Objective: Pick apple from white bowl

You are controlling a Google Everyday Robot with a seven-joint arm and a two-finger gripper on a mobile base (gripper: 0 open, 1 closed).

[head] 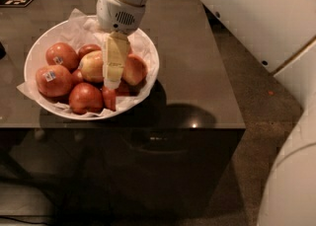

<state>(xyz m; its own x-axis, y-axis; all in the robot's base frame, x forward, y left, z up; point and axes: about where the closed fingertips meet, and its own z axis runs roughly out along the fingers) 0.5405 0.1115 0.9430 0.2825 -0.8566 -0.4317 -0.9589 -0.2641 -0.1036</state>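
Though the gripper is above the white bowl beside the pale apple, that apple lies unlifted, and the gripper holds nothing.

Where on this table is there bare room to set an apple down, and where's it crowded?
Widest bare patch: the tabletop right of the white bowl, out to the table's right edge. A narrower strip runs behind the bowl. Crowded: the bowl, packed with red apples, the gripper above, by the pale apple.

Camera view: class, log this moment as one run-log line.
gripper: over bowl, beside apple | apple: in bowl, not lifted
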